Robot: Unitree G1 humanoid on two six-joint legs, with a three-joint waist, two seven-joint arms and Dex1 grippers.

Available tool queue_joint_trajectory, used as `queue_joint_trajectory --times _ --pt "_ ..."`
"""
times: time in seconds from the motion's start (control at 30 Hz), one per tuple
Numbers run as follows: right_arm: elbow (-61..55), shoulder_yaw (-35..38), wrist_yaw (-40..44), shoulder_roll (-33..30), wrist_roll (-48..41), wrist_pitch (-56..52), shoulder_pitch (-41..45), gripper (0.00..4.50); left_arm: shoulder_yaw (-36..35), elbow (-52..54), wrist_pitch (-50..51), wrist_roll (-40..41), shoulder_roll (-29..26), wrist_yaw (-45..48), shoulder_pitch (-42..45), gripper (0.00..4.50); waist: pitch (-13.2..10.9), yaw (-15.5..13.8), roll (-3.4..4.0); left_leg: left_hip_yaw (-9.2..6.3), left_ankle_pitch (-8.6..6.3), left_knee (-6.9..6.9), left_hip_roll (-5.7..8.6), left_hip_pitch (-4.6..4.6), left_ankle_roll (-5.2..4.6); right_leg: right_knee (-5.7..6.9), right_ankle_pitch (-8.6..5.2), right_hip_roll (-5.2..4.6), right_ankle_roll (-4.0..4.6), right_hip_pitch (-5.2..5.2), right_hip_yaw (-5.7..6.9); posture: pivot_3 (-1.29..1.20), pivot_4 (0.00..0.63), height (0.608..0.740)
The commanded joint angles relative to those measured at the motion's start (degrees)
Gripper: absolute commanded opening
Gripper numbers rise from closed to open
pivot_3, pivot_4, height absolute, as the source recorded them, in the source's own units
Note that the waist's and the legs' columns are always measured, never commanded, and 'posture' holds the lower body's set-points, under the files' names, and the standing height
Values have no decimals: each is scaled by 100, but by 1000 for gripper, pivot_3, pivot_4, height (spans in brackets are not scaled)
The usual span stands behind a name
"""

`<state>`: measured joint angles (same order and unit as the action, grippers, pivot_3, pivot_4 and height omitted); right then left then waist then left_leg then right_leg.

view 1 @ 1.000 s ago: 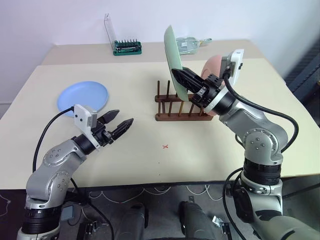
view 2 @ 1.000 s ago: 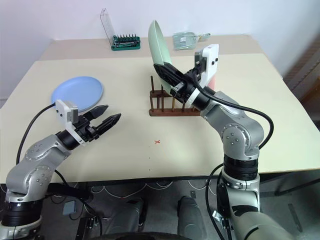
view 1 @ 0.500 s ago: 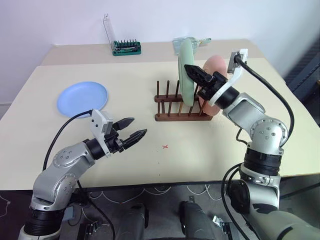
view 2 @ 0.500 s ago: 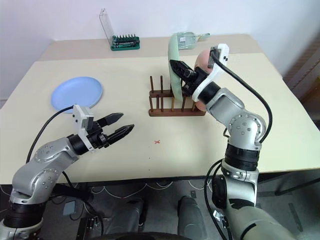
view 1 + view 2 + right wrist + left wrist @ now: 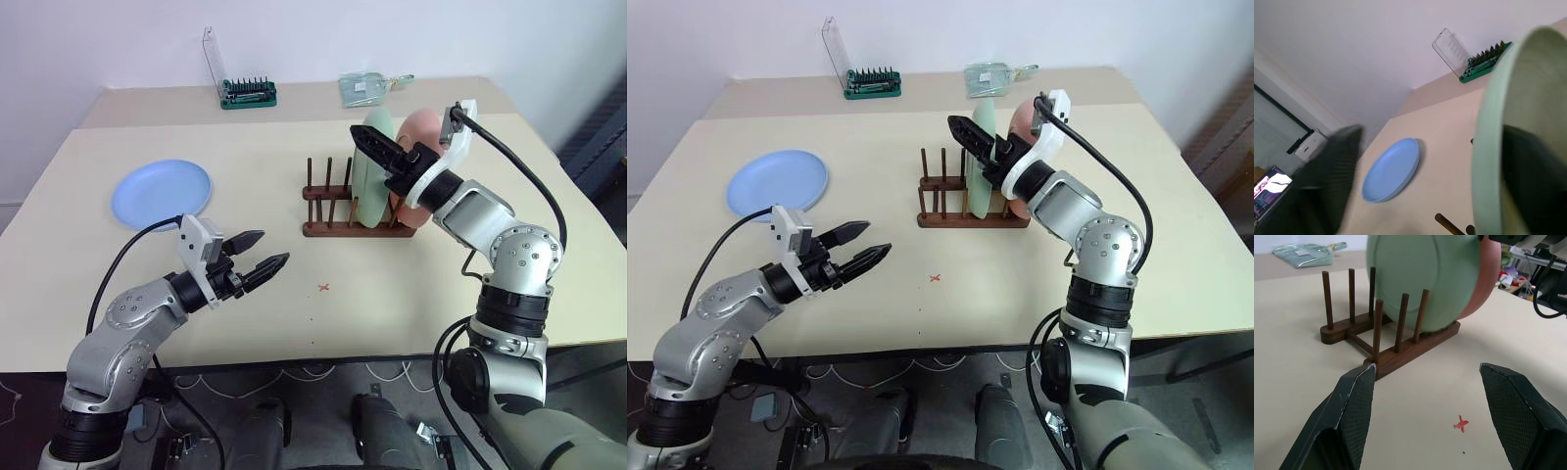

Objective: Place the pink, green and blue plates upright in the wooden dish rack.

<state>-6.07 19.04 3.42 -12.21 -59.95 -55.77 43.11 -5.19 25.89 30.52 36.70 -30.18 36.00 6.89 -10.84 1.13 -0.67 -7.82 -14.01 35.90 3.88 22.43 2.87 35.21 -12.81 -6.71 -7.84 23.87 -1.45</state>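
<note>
Plates are the concern at this point: the pale mint green round plate (image 5: pixel 370 168) stands on edge between the thin pegs of the small dark reddish-brown wooden dish rack (image 5: pixel 338 208), with the salmon pink round plate (image 5: pixel 423 132) upright just behind it on the rack's right side. The right gripper (image 5: pixel 972 139) hangs at the green plate's upper rim with its two black fingers spread, one on either side of the rim, so the plate appears to rest on the rack alone rather than in a grip. The light blue round plate (image 5: pixel 162 189) lies flat on the beige table (image 5: pixel 245 127), well apart from the rack on the robot's left. The left gripper (image 5: pixel 257 255) hovers above the table between the blue plate and the rack, its fingers apart and empty; in the left wrist view they frame the rack's near rail. The main hazard, as I judge it, is the retreat of the right gripper: a finger brushing the rim as it pulls away could tip the green plate against the pink one or lift it out of its slot. A second hazard lies with the blue plate, whose shallow rim sits flat on the table and gives little to pinch, so a poor approach could simply push it along.
</note>
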Motion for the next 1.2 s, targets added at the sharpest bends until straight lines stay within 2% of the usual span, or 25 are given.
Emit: queue_joint_trajectory --times 0.03,0.23,0.33,0.5,0.67,0.77,0.8,0.87,0.9,0.97,1.03,1.1,1.2 --pt "-387 -103 98 -212 110 149 162 4453 -31 194 -67 -8 6 3 23 3504 0 -2 0 0 0 0 0 0 0 0 0 0 0 0 0 0 150 740" --pt "-673 -578 421 -801 680 245 346 4453 -104 114 -79 24 6 17 57 3504 -1 2 1 1 0 1 0 1 0 -1 0 0 0 0 0 0 150 740" --pt "-657 -559 453 -888 688 215 472 4453 -193 65 -37 99 38 -30 78 3504 -1 0 0 1 0 0 -1 1 0 -2 -1 0 0 0 0 0 150 740" --pt "-752 -1132 986 -1599 1827 870 566 4453 -437 -62 -11 209 83 -100 66 3504 -1 -15 0 2 -1 1 0 3 -1 -4 -1 0 0 0 0 0 150 740" --pt "-738 -1355 1420 -1759 2149 1043 656 4453 -636 -160 -27 258 69 -108 110 3504 -1 -2 -1 3 -1 1 -3 3 -1 -5 -1 0 -1 0 1 0 150 740" --pt "-950 -1954 1949 -1950 2943 1864 665 4500 -1148 -627 -124 287 311 -665 344 4337 -2 -11 0 4 -1 1 -2 3 -1 -6 -1 0 -1 0 1 0 150 740" --pt "-956 -2035 2046 -1951 3068 2002 668 4500 -1220 -720 -146 264 348 -760 400 4426 -2 -5 -1 3 -1 2 -3 3 -1 -5 0 1 -2 2 1 0 150 740" --pt "-1103 -2614 2458 -1973 3593 2536 781 4500 -1632 -1598 -243 -325 424 -1930 915 4426 -3 -4 1 4 -1 1 -4 3 -1 -5 0 2 -3 3 1 0 150 740" --pt "-1092 -2915 2573 -1966 3944 2822 878 4500 -1958 -1999 -203 -343 497 -2482 1176 4426 -2 -1 -3 4 0 1 -3 3 0 -4 0 2 -3 5 1 0 150 740" --pt "-937 -3192 2669 -1843 4361 3215 1011 4500 -2348 -2474 -235 -429 586 -3185 1523 4426 -1 19 -6 3 0 3 -4 2 0 -2 1 3 -5 8 2 0 150 740" --pt "-760 -3428 2788 -1664 4618 3489 1057 4500 -2647 -3169 72 -775 442 -4077 1826 4426 1 9 -10 3 0 2 -4 3 0 -2 1 3 -6 10 2 0 150 740" --pt "-665 -3557 2910 -1584 4840 3692 1036 4500 -2888 -3565 290 -809 404 -4548 2019 4426 4 -3 -21 1 0 2 -3 3 1 -2 1 2 -6 10 2 0 150 740" --pt "-596 -3586 3031 -1488 5038 3877 975 4500 -3016 -3947 444 -662 406 -4565 2286 4426 -2 -54 -35 0 0 4 5 11 1 -4 2 -4 -7 13 2 0 150 740"
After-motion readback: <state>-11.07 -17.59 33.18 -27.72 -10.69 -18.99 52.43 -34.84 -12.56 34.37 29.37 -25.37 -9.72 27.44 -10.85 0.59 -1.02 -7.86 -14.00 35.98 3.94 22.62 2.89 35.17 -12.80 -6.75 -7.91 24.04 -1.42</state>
